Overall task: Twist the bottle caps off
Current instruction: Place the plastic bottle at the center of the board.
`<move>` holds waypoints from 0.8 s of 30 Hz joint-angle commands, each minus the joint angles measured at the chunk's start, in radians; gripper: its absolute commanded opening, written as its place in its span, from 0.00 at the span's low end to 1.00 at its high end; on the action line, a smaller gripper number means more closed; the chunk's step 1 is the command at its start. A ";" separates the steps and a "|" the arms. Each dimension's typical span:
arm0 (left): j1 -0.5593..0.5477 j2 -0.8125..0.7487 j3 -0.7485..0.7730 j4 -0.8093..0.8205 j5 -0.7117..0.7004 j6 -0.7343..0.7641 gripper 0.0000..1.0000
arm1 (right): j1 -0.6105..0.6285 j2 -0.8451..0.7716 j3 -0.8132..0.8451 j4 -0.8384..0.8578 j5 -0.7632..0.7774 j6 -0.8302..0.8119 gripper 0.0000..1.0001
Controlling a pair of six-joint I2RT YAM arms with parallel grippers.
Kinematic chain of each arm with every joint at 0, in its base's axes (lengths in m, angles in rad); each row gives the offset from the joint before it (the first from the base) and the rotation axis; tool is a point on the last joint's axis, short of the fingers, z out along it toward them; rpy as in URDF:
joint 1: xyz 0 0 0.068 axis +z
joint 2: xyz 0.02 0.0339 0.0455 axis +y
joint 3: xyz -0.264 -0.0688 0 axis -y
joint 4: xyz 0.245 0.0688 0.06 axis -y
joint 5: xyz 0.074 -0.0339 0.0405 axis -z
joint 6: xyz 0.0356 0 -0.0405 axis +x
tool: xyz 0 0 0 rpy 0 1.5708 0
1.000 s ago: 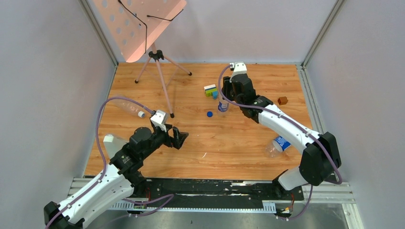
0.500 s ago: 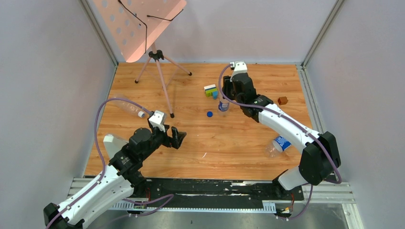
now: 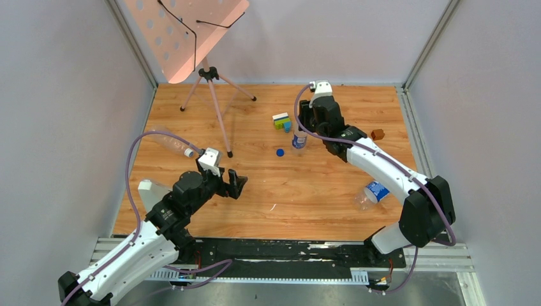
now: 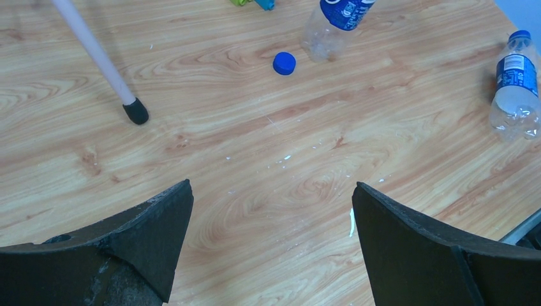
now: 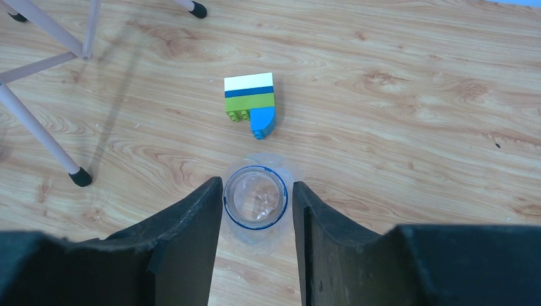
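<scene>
right tool (image 5: 258, 191): shifted slightly outward over the last second; jaws flank the neck of the upright bottle (image 3: 298, 141); whether gripped or released cannot be told.
bottle mouth: open, uncapped, between the jaws.
loose cap (image 4: 284, 63): on the surface (image 4: 268, 146), just left of the right tool; unmoved.
left tool (image 4: 271, 191): drawn back a little; spread wide, empty.
remaining: capped bottle (image 4: 515, 89), lying ahead and right of the left tool; judged next.

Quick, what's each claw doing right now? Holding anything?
Left gripper: open, holding nothing.
Right gripper: part open around the upright bottle, just below its open mouth.
</scene>
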 commanded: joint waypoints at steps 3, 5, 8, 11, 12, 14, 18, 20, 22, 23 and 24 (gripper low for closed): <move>0.002 0.004 0.007 0.027 -0.016 -0.010 1.00 | -0.017 0.013 0.041 -0.013 -0.034 0.010 0.45; 0.002 0.010 0.007 0.029 -0.016 -0.009 1.00 | -0.017 0.014 0.040 -0.013 -0.036 0.010 0.45; 0.002 0.017 0.007 0.030 -0.014 -0.009 1.00 | -0.016 0.021 0.038 -0.013 -0.039 0.010 0.47; 0.002 0.020 0.006 0.030 -0.013 -0.010 1.00 | -0.017 0.025 0.039 -0.013 -0.052 0.009 0.49; 0.002 0.020 0.005 0.030 -0.013 -0.010 1.00 | -0.017 0.025 0.041 -0.013 -0.055 0.008 0.49; 0.002 0.020 0.004 0.030 -0.015 -0.009 1.00 | -0.017 0.026 0.045 -0.013 -0.061 0.006 0.50; 0.002 0.020 0.003 0.028 -0.018 -0.008 1.00 | -0.017 0.027 0.049 -0.014 -0.067 0.006 0.51; 0.002 0.020 0.001 0.029 -0.018 -0.007 1.00 | -0.017 0.027 0.049 -0.014 -0.068 0.004 0.52; 0.002 0.022 -0.001 0.030 -0.019 -0.006 1.00 | -0.017 0.027 0.047 -0.014 -0.070 0.004 0.52; 0.002 0.023 -0.002 0.031 -0.020 -0.006 1.00 | -0.017 0.027 0.046 -0.014 -0.072 0.004 0.52; 0.002 0.025 -0.003 0.031 -0.020 -0.006 1.00 | -0.017 0.027 0.046 -0.014 -0.074 0.005 0.52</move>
